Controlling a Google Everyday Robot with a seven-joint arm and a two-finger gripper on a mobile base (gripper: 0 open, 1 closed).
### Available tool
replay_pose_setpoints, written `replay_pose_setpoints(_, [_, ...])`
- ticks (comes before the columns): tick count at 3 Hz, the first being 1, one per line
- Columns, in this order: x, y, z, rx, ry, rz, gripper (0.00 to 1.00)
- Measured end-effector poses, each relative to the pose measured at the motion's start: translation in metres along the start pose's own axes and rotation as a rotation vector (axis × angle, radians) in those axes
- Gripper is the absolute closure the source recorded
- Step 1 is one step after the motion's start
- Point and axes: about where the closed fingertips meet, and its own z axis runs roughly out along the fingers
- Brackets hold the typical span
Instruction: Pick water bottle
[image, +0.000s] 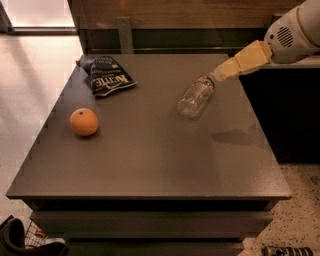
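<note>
The water bottle (196, 96) is a small clear ribbed plastic bottle lying on its side on the dark grey table (150, 160), right of centre towards the back. Its neck end, with a reddish label band, points up and right. My gripper (220, 74), with tan fingers on a white arm reaching in from the upper right, has its tip well above the table, only overlapping the bottle's cap end in the view. The cap is hidden behind the fingertips.
An orange (84, 122) sits on the table's left side. A dark chip bag (106, 75) lies at the back left. A wooden wall panel runs behind the table. A dark cabinet stands to the right. Small objects lie on the floor at the bottom corners.
</note>
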Motion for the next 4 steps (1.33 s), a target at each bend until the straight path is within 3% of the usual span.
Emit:
replay_pose_setpoints(1, [0.0,0.0,0.0,0.0,0.001,0.001,0.0])
replay_pose_setpoints(2, [0.0,-0.002,0.0,0.01,-0.002,0.057,0.0])
replay_pose_setpoints(3, [-0.006,-0.019,0.014,0.126,0.052,0.227,0.0])
replay_pose_setpoints(4, [-0.012,-0.035,0.035,0.213,0.13,0.345,0.0])
